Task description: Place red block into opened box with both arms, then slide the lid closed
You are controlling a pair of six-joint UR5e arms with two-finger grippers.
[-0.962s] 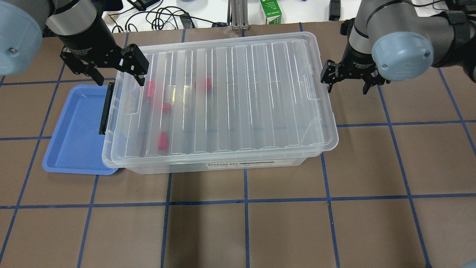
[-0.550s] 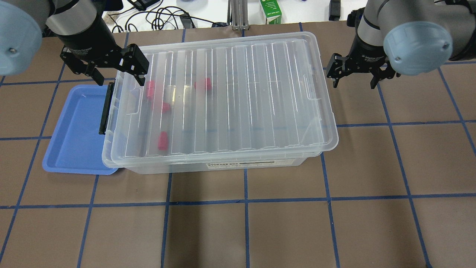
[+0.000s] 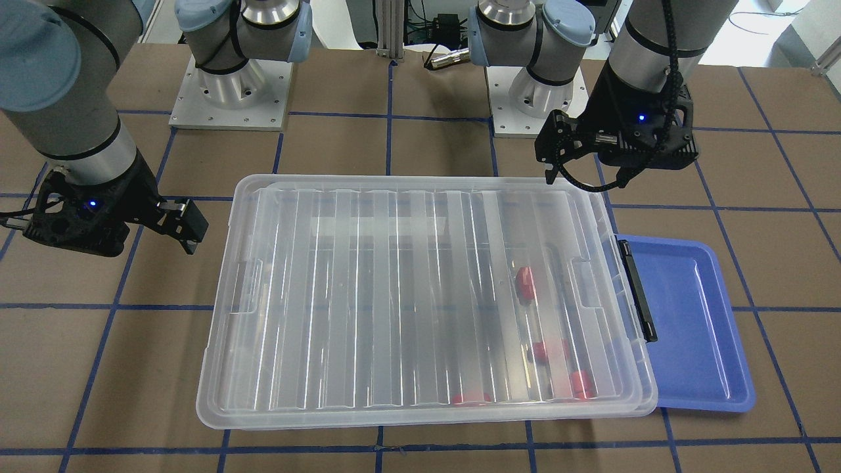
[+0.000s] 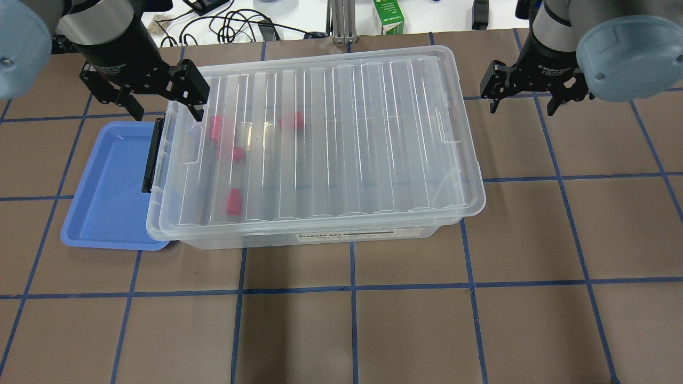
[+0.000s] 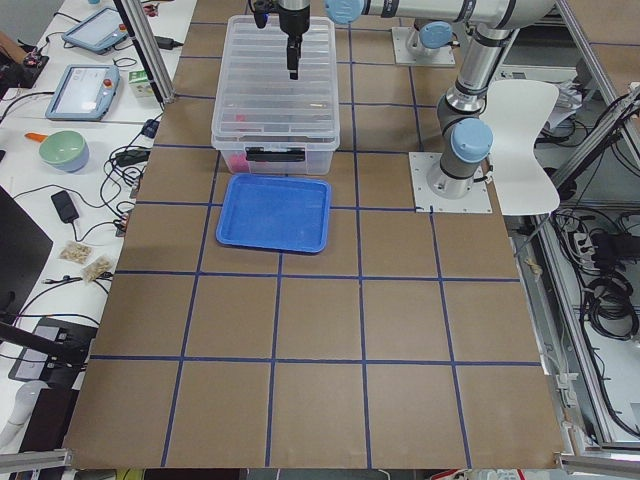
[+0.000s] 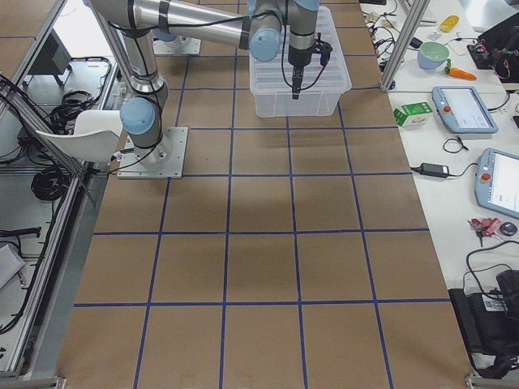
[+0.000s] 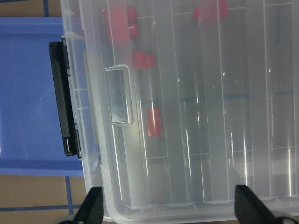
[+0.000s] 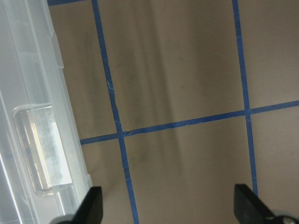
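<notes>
The left gripper (image 4: 168,113) hangs over the far left corner of the lid (image 4: 341,133), fingers spread wide and empty. The right gripper (image 4: 524,108), likewise spread and empty, hovers above the table (image 4: 373,330), apart from the far right end of the box (image 4: 267,241). The lid, translucent and ribbed, covers the clear box. Under it, four glossy red blocks (image 4: 233,201) lie in the left half. A label (image 4: 346,234) on the near wall reads "STORAGE BOX". A blue tray (image 4: 106,186) lies to the left, its right edge under the lid's overhang.

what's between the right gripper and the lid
Only bare table with a blue tape line lies between right gripper and lid, per the overhead view.
</notes>
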